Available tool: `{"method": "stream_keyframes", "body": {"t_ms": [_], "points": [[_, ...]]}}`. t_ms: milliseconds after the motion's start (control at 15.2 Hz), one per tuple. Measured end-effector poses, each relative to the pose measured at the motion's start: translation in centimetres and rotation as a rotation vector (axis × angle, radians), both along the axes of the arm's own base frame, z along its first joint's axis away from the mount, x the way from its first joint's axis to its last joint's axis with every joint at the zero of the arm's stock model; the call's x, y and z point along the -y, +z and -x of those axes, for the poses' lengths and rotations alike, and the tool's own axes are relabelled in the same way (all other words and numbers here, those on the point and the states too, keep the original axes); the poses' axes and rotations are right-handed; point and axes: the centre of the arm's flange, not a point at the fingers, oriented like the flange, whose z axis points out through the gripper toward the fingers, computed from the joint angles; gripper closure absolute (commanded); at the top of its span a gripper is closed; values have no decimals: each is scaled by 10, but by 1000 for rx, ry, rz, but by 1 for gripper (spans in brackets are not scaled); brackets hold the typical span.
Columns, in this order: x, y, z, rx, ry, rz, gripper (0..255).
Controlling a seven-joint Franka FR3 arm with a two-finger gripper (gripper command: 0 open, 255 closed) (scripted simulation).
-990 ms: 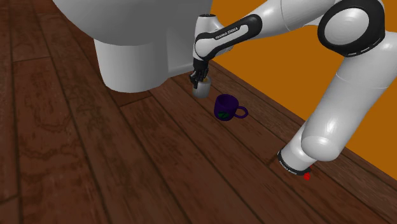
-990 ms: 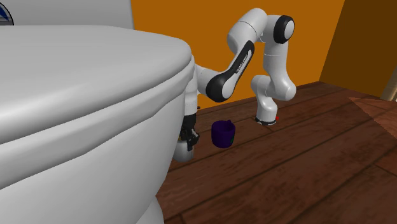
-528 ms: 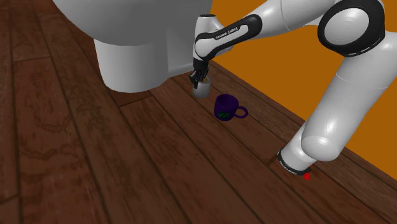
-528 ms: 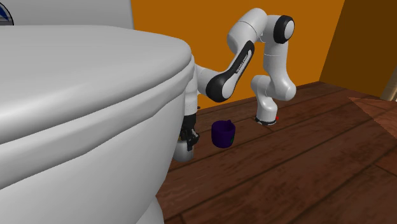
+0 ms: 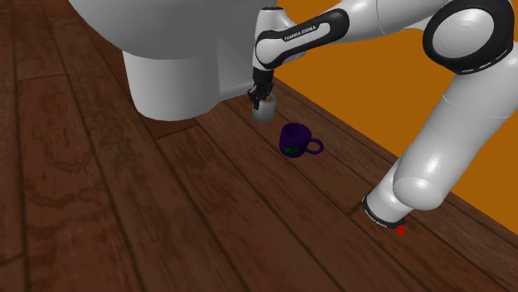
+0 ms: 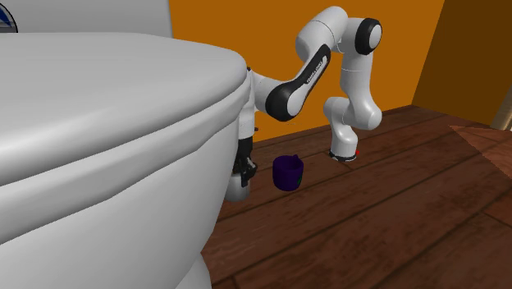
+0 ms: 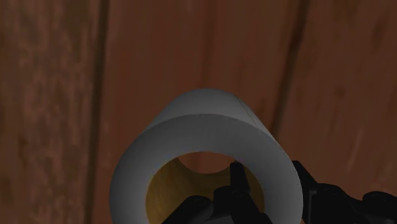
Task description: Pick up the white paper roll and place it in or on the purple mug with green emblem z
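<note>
Gripper (image 5: 262, 97): pinching the paper roll (image 5: 266, 113) by its wall. In the wrist view you see one finger (image 7: 238, 186) down inside the yellowish core. The other finger sits outside the pale grey-white shell, and the wall is clasped between them.

Roll: hangs roughly upright under the gripper, open end up. It is low over the dark wooden floor (image 5: 108, 216). You cannot tell from these views whether its lower end touches the boards.

Position: in the shoulder view the roll is just beside the foot of the white toilet (image 5: 170, 83), at that foot's right corner. In the second exterior view the toilet bowl's edge covers part of the roll.

Mug (image 5: 293, 138): dark purple and upright on the floor, with a green mark on its side. Its handle points to the shoulder view's right. It stands near the roll but apart from it, to that view's lower right. In the second exterior view it is to the right of the roll, with bare boards between them.

Background: an orange wall (image 5: 365, 91) runs behind the arm.
</note>
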Motion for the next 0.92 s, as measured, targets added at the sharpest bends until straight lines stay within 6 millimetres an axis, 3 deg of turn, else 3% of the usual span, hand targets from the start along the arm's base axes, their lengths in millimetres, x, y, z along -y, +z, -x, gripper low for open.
{"method": "stream_keyframes", "body": {"t_ms": [924], "points": [[1, 73, -1, 0, 0, 0, 255]]}}
